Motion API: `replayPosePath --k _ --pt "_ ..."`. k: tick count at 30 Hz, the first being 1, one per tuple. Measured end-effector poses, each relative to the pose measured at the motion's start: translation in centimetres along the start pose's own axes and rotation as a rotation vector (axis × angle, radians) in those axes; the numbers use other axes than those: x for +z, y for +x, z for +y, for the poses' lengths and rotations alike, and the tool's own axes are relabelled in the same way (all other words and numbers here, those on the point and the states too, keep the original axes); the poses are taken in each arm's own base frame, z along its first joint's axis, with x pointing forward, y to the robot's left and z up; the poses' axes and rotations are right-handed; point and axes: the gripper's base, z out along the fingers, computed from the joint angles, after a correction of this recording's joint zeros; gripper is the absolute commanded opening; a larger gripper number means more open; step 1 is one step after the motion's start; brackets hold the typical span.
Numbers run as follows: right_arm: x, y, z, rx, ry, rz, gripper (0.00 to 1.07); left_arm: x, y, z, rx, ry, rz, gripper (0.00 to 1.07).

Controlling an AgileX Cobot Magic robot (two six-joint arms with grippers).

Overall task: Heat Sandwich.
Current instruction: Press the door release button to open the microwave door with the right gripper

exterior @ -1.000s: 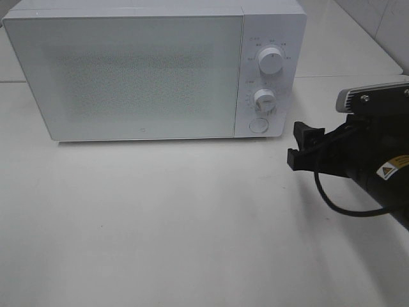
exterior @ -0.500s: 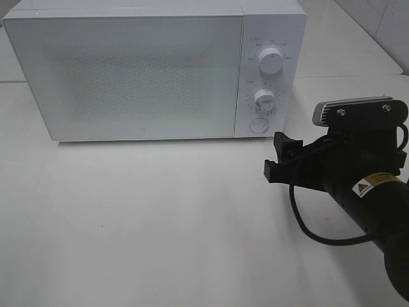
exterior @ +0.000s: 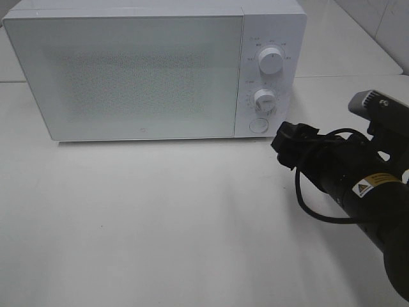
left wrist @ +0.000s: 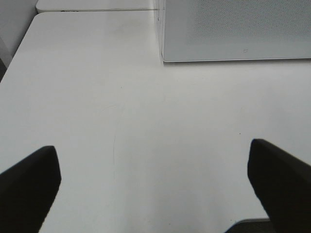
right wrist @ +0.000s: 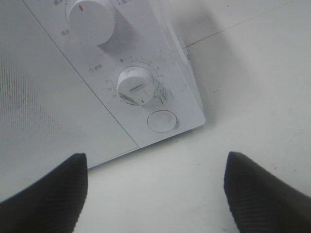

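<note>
- On the tabletop [exterior: 160, 217], toward the back: boxy white microwave [exterior: 153, 70], smooth plastic shell, rounded corners. Door [exterior: 128, 77] shut, pale grey, fine speckled mesh, not see-through.
- Control strip down its right side: upper knob [exterior: 271, 62] over lower knob [exterior: 262, 99], both round and white, faint tick marks around each. Flat round button [exterior: 258, 125] below them. Print too small to read.
- Tabletop matte white and smooth, seam line running behind the microwave.
- Right claw [exterior: 291, 142] just in front of the microwave's front right corner, near the button, apart from it. Matte black fingers [right wrist: 48, 194] with a faint weave texture, spread wide, nothing between.
- Behind that claw: thick black arm [exterior: 364, 198] with a yellow-triangle warning label [exterior: 369, 185], loose black cable [exterior: 313, 204] looping below, grey camera housing [exterior: 367, 101] on top. Arm cut off at the frame edge.
- Left claw [left wrist: 154, 184] seen only from its own wrist camera: wide open, empty, dark blurred fingertips over bare tabletop, microwave's front left corner ahead.
- Sandwich: place cannot be told, no view into the closed microwave.
</note>
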Motion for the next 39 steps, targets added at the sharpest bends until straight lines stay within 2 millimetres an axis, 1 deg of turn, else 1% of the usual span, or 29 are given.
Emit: replayPosePath --k 2,3,4,6,7,8,11,12,13,16,17,18,20,21,22,26,34,39 --pt "0.00 0.00 0.00 0.122 0.000 0.000 0.72 0.00 0.00 0.00 0.000 0.000 0.000 1.00" --pt "0.00 0.00 0.00 0.122 0.000 0.000 0.72 0.00 0.00 0.00 0.000 0.000 0.000 1.00" --pt "0.00 0.00 0.00 0.270 0.000 0.000 0.70 0.00 0.00 0.00 0.000 0.000 0.000 1.00" --pt "0.00 0.00 0.00 0.411 0.000 0.000 0.67 0.00 0.00 0.00 0.000 0.000 0.000 1.00" --pt "0.00 0.00 -0.01 0.559 0.001 0.000 0.64 0.00 0.00 0.00 0.000 0.000 0.000 1.00" --pt "0.00 0.00 -0.01 0.559 0.001 0.000 0.64 0.00 0.00 0.00 0.000 0.000 0.000 1.00" --pt "0.00 -0.01 -0.05 0.738 0.004 -0.003 0.58 0.00 0.00 0.00 0.000 0.000 0.000 1.00" --pt "0.00 -0.02 -0.06 0.832 0.006 -0.005 0.54 0.00 0.00 0.00 0.000 0.000 0.000 1.00" --pt "0.00 -0.02 -0.06 0.832 0.006 -0.005 0.54 0.00 0.00 0.00 0.000 0.000 0.000 1.00" --pt "0.00 -0.01 -0.06 0.945 0.006 -0.004 0.42 0.00 0.00 0.00 0.000 0.000 0.000 1.00" --pt "0.00 -0.01 -0.06 0.998 0.006 -0.004 0.32 0.00 0.00 0.00 0.000 0.000 0.000 1.00" --pt "0.00 -0.01 -0.06 0.998 0.006 -0.004 0.32 0.00 0.00 0.00 0.000 0.000 0.000 1.00" --pt "0.00 -0.02 -0.10 1.026 0.009 -0.008 0.20 0.00 0.00 0.00 0.000 0.000 0.000 1.00" --pt "0.00 0.02 -0.14 1.054 0.015 -0.007 0.13 0.00 0.00 0.00 0.000 0.000 0.000 1.00" --pt "0.00 0.07 -0.17 1.064 0.020 -0.003 0.00 0.00 0.00 0.00 0.000 0.000 0.000 1.00" --pt "-0.01 0.37 -0.27 1.083 0.049 0.020 0.00 0.00 0.00 0.00 0.000 0.000 0.000 1.00" --pt "-0.01 0.40 -0.29 1.093 0.053 0.022 0.00 0.00 0.00 0.00 0.000 0.000 0.000 1.00" --pt "0.16 0.86 -0.49 1.080 0.074 0.031 0.00 0.00 0.00 0.00 0.000 0.000 0.000 1.00"
